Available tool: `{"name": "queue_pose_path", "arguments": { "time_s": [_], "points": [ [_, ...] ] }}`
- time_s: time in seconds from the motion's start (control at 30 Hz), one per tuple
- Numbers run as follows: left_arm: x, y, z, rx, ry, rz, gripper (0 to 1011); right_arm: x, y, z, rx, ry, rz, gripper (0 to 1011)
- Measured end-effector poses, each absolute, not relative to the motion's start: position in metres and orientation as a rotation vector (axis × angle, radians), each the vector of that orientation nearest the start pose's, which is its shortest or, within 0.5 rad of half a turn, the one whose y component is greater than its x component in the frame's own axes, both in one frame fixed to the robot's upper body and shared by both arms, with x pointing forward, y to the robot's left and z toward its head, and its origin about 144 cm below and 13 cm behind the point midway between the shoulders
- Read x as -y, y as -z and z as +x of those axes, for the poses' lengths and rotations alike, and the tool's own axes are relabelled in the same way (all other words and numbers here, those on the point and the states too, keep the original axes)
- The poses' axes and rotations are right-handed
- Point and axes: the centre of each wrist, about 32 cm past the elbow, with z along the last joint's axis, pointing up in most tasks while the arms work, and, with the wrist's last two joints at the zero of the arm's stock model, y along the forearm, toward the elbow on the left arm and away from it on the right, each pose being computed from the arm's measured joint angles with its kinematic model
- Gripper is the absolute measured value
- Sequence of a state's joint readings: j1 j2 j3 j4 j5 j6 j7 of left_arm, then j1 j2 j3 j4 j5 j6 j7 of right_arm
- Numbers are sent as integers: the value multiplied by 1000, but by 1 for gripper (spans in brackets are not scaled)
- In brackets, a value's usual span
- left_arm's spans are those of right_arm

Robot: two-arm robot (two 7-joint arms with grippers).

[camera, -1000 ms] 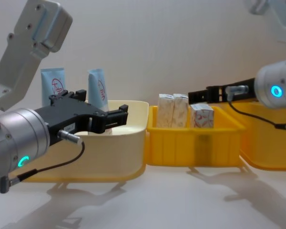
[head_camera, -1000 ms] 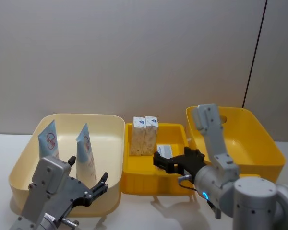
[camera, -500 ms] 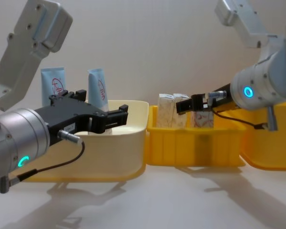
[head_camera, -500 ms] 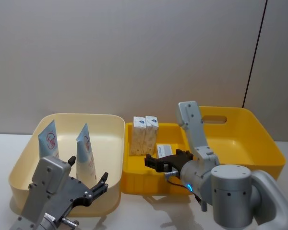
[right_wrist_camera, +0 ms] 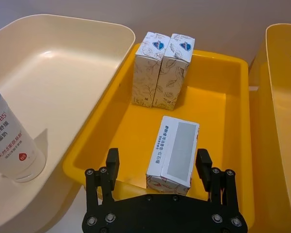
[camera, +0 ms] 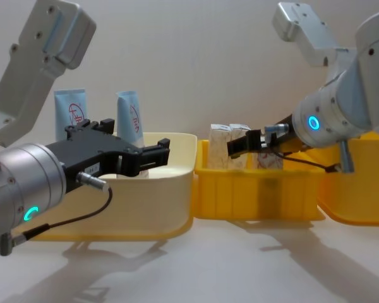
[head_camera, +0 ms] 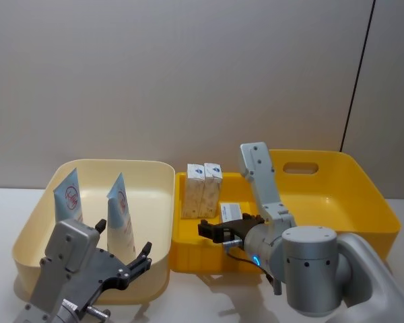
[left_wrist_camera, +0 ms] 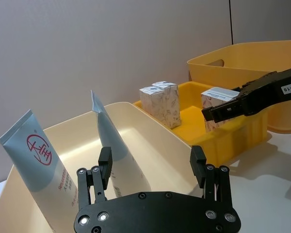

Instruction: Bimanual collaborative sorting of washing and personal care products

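Arms extended forward, left gripper (left_wrist_camera: 151, 155) fingers (left_wrist_camera: 105, 162) spread, right gripper (right_wrist_camera: 157, 158) fingers spread

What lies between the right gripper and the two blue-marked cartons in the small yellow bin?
In the right wrist view, a third carton, red-marked, stands before the open right gripper; then bare bin floor up to the pair.

A plain grey wall (head_camera: 188, 81) is standing behind the white table (camera: 227, 265). A thin dark line (head_camera: 359, 77) is running down the wall at the right. Soft shadows are lying on the table.
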State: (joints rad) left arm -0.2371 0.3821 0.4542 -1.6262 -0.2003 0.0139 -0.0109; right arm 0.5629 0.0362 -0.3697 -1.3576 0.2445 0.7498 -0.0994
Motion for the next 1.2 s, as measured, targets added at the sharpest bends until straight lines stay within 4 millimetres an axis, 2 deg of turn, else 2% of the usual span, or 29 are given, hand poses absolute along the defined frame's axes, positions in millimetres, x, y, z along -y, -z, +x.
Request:
{"name": "queue_pose_path", "arguments": {
  "time_s": [0.27, 0.3, 0.37, 0.4, 0.47, 0.5, 0.6, 0.63, 0.87, 1.2],
  "points": [
    [-198, -1204, 492, 268, -1124, 61, 1002, 122, -1280, 581, -268, 1277, -412, 861],
    [-198, -1204, 492, 268, -1124, 61, 1002, 122, -1280, 582, -269, 1277, -413, 796],
    [-198, -1204, 492, 268, -1124, 61, 1002, 122, -1280, 582, -270, 1278, -414, 758],
    [-198, -1204, 492, 268, -1124, 61, 1002, 121, -1280, 582, -271, 1278, -415, 699],
    [-198, -1204, 492, 268, -1124, 61, 1001, 121, -1280, 582, -271, 1279, -416, 661],
    [-198, -1204, 492, 268, -1124, 61, 1002, 121, -1281, 582, -272, 1280, -417, 601],
    [-198, -1204, 492, 268, -1124, 61, 1002, 120, -1281, 582, -272, 1281, -417, 546],
    [-198, -1204, 492, 268, -1124, 61, 1002, 120, -1281, 583, -273, 1281, -418, 500],
    [-198, -1204, 492, 268, -1124, 61, 1002, 120, -1281, 583, -274, 1282, -419, 452],
    [-198, -1204, 492, 268, -1124, 61, 1002, 119, -1281, 583, -275, 1282, -420, 451]
  ]
}}
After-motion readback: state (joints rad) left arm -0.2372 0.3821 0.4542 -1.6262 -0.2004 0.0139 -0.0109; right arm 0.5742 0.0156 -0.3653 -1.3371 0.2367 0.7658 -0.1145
